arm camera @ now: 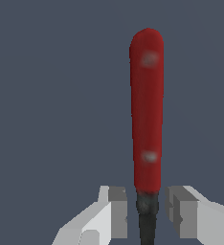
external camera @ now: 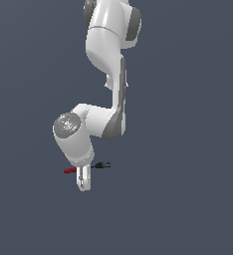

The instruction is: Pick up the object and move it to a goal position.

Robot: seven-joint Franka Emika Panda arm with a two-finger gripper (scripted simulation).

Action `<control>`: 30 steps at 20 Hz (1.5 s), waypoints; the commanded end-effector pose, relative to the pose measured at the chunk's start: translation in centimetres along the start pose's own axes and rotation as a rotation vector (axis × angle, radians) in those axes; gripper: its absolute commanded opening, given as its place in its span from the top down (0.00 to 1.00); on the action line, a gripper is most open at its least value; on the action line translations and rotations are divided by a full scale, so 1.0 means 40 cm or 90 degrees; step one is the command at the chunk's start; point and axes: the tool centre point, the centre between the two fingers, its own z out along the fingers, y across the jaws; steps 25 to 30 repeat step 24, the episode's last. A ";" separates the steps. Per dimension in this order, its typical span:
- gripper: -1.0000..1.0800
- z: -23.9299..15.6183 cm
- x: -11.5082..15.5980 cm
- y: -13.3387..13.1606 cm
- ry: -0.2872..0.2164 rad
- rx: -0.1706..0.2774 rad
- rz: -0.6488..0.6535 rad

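The object [external camera: 69, 170] is a thin stick with a red half and a black half ending in a small forked head, lying on the dark floor. In the exterior view its middle is hidden behind my gripper [external camera: 83, 185], which points down over it. Seen from the wrist, the object [arm camera: 146, 105] shows its long red handle, and its black part runs between my fingers. My gripper [arm camera: 146, 213] is open. One grey pad stands on each side of the stick, with a small gap on both sides.
A plain dark grey-blue floor surrounds the stick. The white arm [external camera: 111, 45] comes down from the top of the exterior view and bends at an elbow above the gripper.
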 end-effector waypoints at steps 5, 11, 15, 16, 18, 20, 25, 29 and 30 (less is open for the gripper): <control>1.00 -0.033 0.029 -0.061 0.000 0.000 0.000; 1.00 -0.052 0.047 -0.099 -0.001 0.000 -0.001; 1.00 -0.060 0.055 -0.114 -0.001 0.001 -0.001; 1.00 -0.061 0.056 -0.117 -0.001 0.001 -0.001; 1.00 -0.063 0.058 -0.121 -0.001 0.001 -0.001; 1.00 -0.065 0.060 -0.124 -0.001 0.001 -0.001; 1.00 -0.066 0.061 -0.127 -0.001 0.001 -0.001; 1.00 -0.066 0.061 -0.127 -0.001 0.001 -0.001; 1.00 -0.066 0.061 -0.127 -0.001 0.001 -0.001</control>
